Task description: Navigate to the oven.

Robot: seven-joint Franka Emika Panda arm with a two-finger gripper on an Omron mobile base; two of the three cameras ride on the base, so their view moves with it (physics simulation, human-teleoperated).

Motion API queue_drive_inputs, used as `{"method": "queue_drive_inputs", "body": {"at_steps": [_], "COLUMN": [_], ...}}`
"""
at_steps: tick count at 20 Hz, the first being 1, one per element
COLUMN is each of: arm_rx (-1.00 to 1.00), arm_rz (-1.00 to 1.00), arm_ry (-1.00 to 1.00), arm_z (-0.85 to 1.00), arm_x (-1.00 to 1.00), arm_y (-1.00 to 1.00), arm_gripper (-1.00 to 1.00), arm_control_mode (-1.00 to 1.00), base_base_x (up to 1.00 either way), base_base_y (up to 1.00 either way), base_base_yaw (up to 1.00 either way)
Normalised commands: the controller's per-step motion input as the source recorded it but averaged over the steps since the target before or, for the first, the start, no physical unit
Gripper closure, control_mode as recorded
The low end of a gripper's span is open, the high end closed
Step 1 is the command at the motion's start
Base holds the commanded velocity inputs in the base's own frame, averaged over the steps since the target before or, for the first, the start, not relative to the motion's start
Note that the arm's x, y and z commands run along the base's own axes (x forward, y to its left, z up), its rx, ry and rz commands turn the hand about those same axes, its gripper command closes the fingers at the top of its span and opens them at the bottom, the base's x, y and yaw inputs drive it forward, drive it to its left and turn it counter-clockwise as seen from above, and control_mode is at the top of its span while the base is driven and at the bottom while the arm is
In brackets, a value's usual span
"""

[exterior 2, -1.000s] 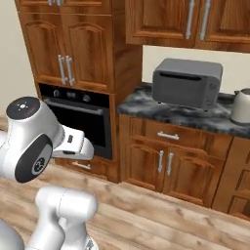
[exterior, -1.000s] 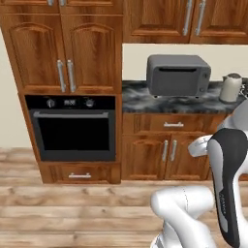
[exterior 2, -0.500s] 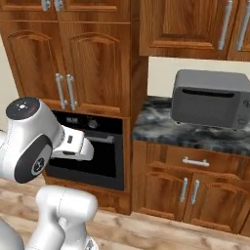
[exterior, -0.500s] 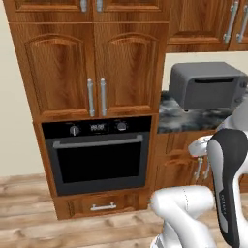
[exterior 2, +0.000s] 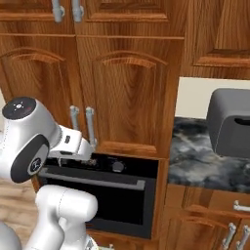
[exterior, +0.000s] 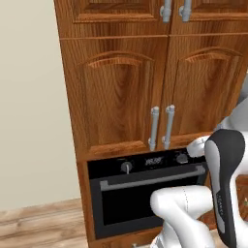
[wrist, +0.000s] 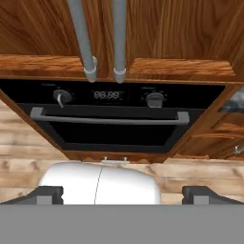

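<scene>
A tall wall of brown wooden cabinets takes up most of the scene, with two long doors whose paired silver handles hang just above the oven. The oven is built into the bottom of that cabinet column: a black front with a dark glass door, a long silver bar handle across the top of the door, and above it a control strip with two round knobs either side of a small display. From the left base camera it sits low and a little right of centre, partly behind the arm; from the right base camera it sits low and left, and to its right a dark marbled counter carries a grey microwave. Wooden floor runs along the base. The gripper points at the oven door, its two dark tips set wide apart with nothing between them. The approach looks close to finished; what seems left is a small squaring-up in front of the door, then a stop.
</scene>
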Motion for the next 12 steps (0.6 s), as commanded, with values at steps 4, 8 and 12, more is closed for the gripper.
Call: {"method": "queue_drive_inputs", "body": {"at_steps": [4,8,12], "arm_rx": [0.00,0.00,0.00], "arm_rz": [0.00,0.00,0.00], "arm_ry": [0.00,0.00,0.00], "arm_z": [0.00,0.00,0.00], "arm_x": [0.00,0.00,0.00], "arm_y": [0.00,0.00,0.00], "arm_gripper": [-1.00,-1.00,-1.00], "arm_control_mode": [1.00,1.00,1.00], "base_base_x": [1.00,1.00,1.00], "base_base_y": [0.01,0.00,0.37], "base_base_yaw": [-0.02,0.00,0.07]}}
